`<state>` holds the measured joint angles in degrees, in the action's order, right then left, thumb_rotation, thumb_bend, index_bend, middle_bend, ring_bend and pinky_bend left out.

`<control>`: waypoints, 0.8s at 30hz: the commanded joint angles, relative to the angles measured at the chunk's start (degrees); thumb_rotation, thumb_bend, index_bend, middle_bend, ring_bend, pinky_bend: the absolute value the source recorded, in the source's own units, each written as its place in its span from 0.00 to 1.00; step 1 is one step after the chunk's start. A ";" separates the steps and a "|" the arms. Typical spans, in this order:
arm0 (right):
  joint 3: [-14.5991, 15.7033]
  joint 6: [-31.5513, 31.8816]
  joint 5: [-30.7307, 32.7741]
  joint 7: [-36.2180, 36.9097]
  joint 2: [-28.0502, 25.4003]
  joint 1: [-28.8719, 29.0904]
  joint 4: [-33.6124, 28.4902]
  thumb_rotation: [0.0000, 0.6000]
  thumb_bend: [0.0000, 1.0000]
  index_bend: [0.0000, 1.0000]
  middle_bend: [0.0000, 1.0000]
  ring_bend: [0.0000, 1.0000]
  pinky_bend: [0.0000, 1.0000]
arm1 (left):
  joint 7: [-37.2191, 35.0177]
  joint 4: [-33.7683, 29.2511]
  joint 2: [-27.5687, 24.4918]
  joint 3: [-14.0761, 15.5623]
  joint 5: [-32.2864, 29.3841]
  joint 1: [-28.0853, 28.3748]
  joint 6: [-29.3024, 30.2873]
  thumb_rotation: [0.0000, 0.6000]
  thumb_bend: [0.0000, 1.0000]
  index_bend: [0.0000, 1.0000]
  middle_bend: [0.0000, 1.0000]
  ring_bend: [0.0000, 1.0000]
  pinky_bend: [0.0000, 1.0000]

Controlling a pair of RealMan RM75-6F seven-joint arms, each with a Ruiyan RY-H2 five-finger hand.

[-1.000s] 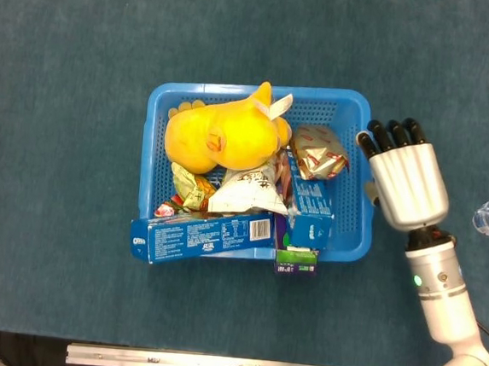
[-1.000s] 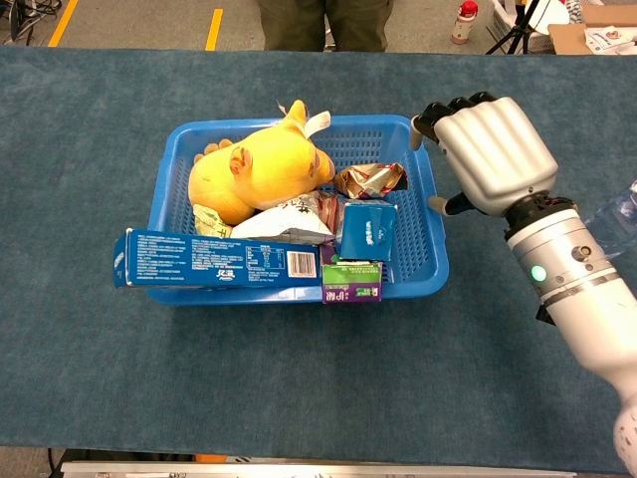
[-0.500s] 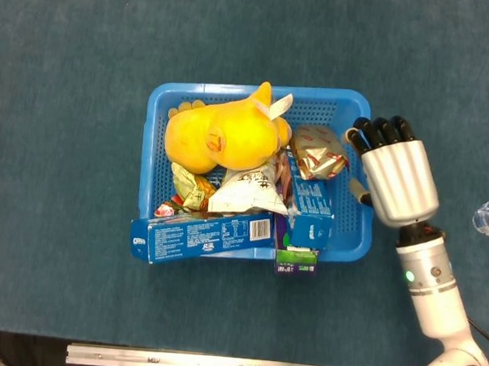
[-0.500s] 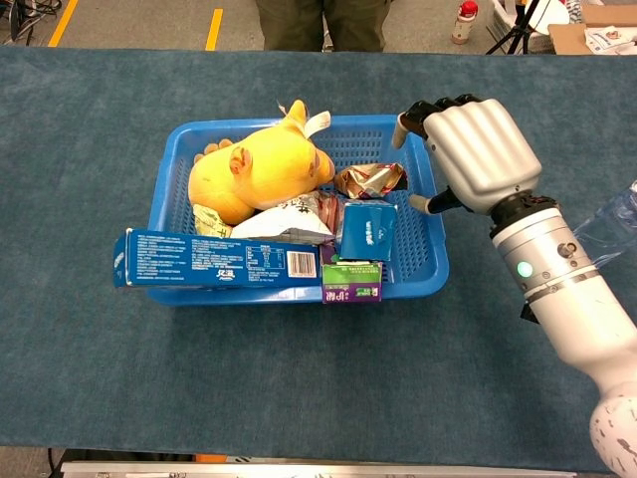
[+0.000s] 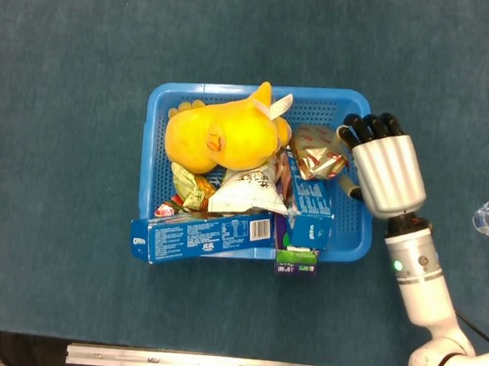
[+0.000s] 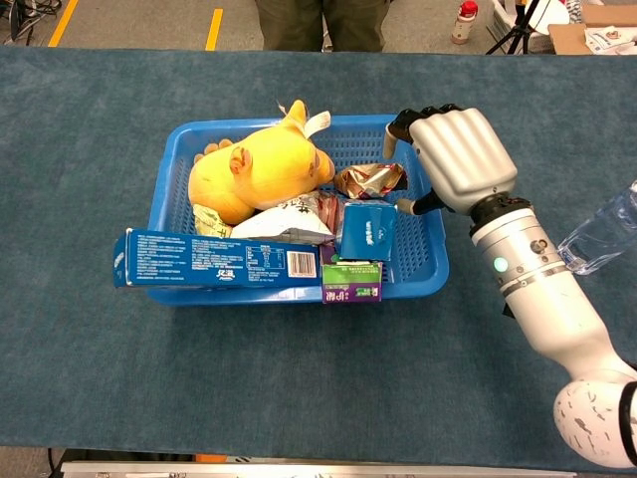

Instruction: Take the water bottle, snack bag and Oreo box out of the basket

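— Blue plastic basket point(image 5: 161, 111) sits on a teal carpeted worktop point(image 5: 68, 48). Where is the hand?

— The right hand point(image 5: 385, 170) hovers over the basket's right rim, back facing up, dark fingers point(image 6: 406, 120) curled downward and holding nothing. The left hand is not visible.

— What lies closest to it?

— A crinkled gold and silver snack bag point(image 5: 318, 152), just to the hand's left inside the basket. Whether the fingertips touch it cannot be told.

— And the other items?

— The long blue Oreo box point(image 5: 201, 238) lies further left of the hand, along the basket's near edge, one end sticking out past the rim. The clear water bottle point(image 6: 599, 237) lies on the worktop to the hand's right, outside the basket. A yellow plush toy point(image 5: 223, 134) fills the far left of the basket.
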<state>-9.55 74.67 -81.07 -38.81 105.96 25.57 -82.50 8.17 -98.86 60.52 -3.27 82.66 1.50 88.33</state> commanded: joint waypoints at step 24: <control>-0.56 1.67 -0.78 5.59 3.81 1.55 9.05 1.00 0.07 0.62 0.38 0.34 0.30 | 0.65 -0.22 0.04 0.37 0.55 0.04 -0.17 1.00 0.45 0.42 0.41 0.40 0.44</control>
<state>-10.07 76.16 -81.64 -33.57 109.48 26.97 -74.03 8.82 -99.08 60.56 -2.90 83.21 1.54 88.16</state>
